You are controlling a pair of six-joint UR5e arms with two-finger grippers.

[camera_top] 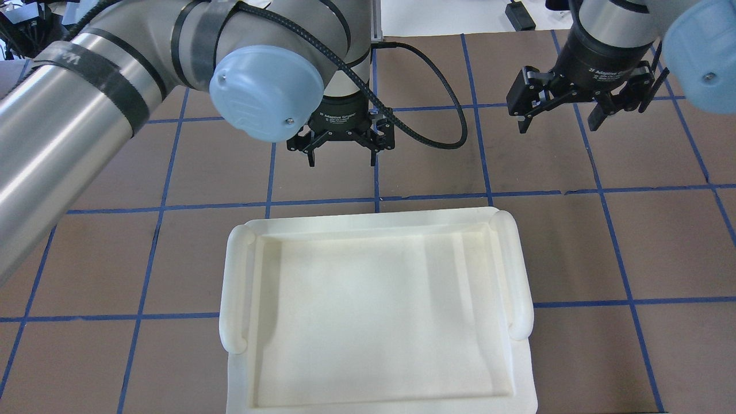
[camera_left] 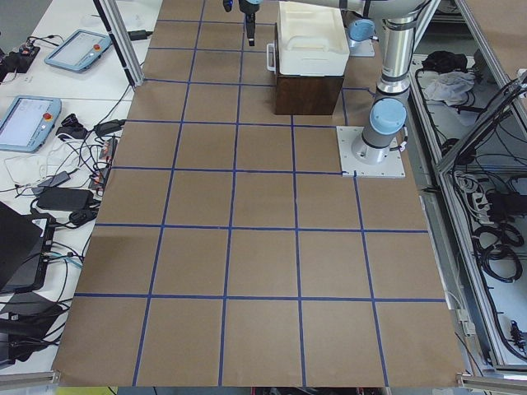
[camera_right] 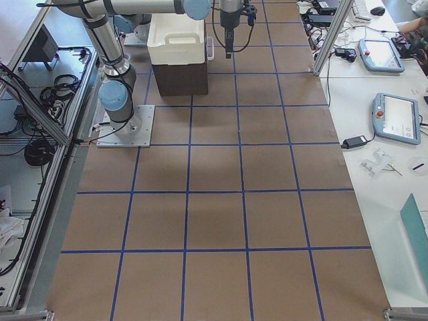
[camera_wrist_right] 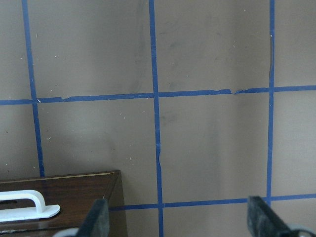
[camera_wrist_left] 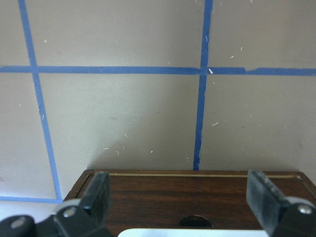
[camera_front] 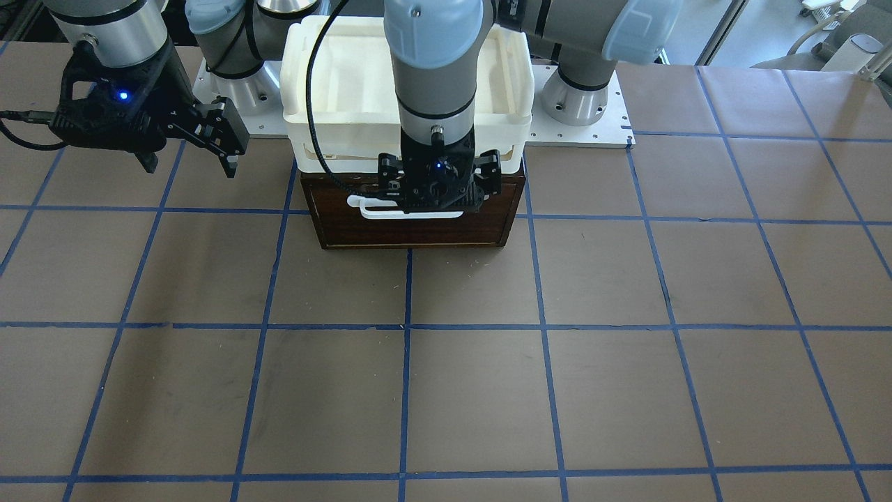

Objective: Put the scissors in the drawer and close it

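Note:
The drawer (camera_front: pixel 411 231) shows only its dark brown front and white bar handle (camera_front: pixel 380 211), under a white bin. None of its pale inside shows. The scissors are out of view. My left gripper (camera_front: pixel 439 199) is open and empty, pointing down just in front of the drawer front, over the handle. In the left wrist view its fingers (camera_wrist_left: pixel 96 195) straddle the drawer front (camera_wrist_left: pixel 148 192). My right gripper (camera_front: pixel 189 167) is open and empty, hanging above the table beside the drawer. The drawer's corner (camera_wrist_right: pixel 84 197) and handle (camera_wrist_right: pixel 24 205) show in the right wrist view.
A white plastic tray-like bin (camera_front: pixel 300 118) sits on top of the drawer's cabinet, and nothing shows inside it in the overhead view (camera_top: pixel 236 276). The brown table has a blue tape grid. The arm bases stand behind the bin.

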